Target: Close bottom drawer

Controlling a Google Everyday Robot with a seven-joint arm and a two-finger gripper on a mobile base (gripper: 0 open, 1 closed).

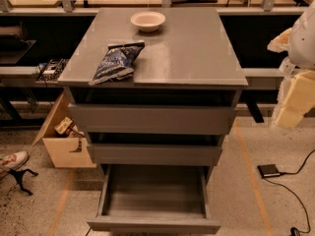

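Note:
The bottom drawer [153,224] of the grey cabinet [197,48] is pulled far out toward me, and its shallow inside is empty. Its plain front is at the bottom edge of the camera view. The middle drawer [153,154] and the top drawer [150,119] above it stand slightly out. My gripper [294,102] is a pale cream shape at the right edge. It hangs beside the cabinet's right side above the height of the top drawer, apart from all the drawers, and it holds nothing I can see.
A white bowl [147,20] and a blue chip bag [117,60] lie on the cabinet top. An open cardboard box [61,141] and a shoe [12,160] are on the floor at the left. A small black device [269,170] with a cable lies at the right. Benches stand behind.

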